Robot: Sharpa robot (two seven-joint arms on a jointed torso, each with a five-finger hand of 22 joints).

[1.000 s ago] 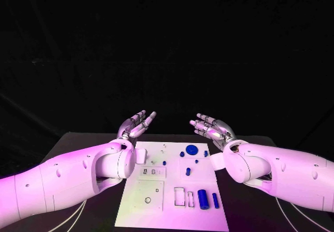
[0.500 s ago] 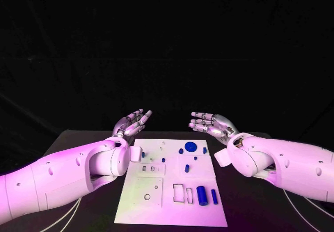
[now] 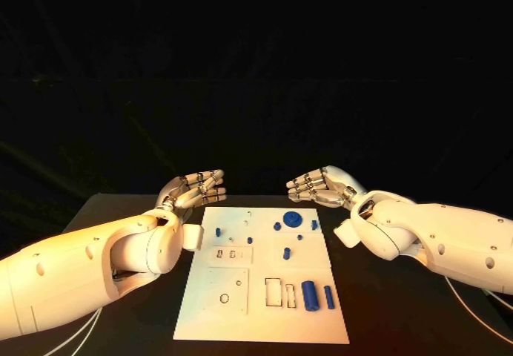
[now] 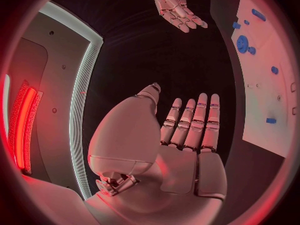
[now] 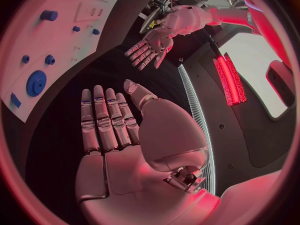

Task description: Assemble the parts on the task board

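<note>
Black table (image 3: 128, 211) under a dark backdrop | white task board (image 3: 241, 297) mid-table, long axis running away from the robot | blue parts (image 3: 292, 218) — round disc, cylinders — on its right half | left hand (image 3: 195, 189) empty, fingers apart | right hand (image 3: 317, 186) likewise — both above the board's far end

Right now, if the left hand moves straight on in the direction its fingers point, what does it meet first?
Probably the right hand. The left hand, open and empty, points across the gap beyond the task board toward it, with nothing visible between; depth is uncertain.
</note>
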